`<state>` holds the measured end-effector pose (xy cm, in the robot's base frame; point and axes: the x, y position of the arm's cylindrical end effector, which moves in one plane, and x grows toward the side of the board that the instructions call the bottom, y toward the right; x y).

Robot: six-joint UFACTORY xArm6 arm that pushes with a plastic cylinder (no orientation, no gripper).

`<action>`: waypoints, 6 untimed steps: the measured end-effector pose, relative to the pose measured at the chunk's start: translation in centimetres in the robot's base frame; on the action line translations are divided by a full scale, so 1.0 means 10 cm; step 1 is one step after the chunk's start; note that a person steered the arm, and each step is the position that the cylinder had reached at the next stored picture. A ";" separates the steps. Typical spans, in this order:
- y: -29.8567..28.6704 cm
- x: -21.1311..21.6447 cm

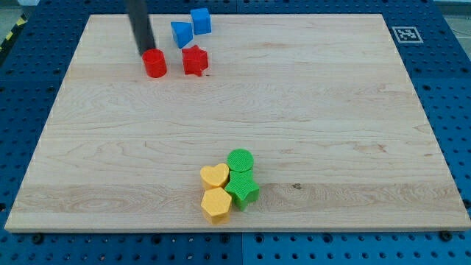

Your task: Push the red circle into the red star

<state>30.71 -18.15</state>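
A pale wooden board (309,110) is taking up most of the view, sitting on a blue perforated bench (449,110), with a small black-and-white marker tag (404,34) lying just off the board's top right corner.

The dark rod is coming down near the board's top edge, left of its middle, and my tip (147,53) is resting at the upper left side of the red circle (155,64), touching it or very nearly so. (The arm is carrying no pincer at all, only this rod, so nothing is spreading, pressing together or pinching.)

The red circle is sitting near the top edge, in the left half of the board. The red star (195,60) is lying just to its right, with a narrow gap showing between the two.

Just above the star, toward the top edge, a blue block of unclear shape (182,34) is touching or almost touching a blue cube (201,20).

Near the bottom edge, about midway along it, four blocks are huddling together: a green circle (240,160), a green star (242,189), a yellow heart (215,176) and a yellow hexagon (216,205).
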 end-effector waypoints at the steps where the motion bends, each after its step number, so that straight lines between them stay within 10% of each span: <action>1: -0.24 0.19; 4: 0.68 0.39; 6: 0.28 0.30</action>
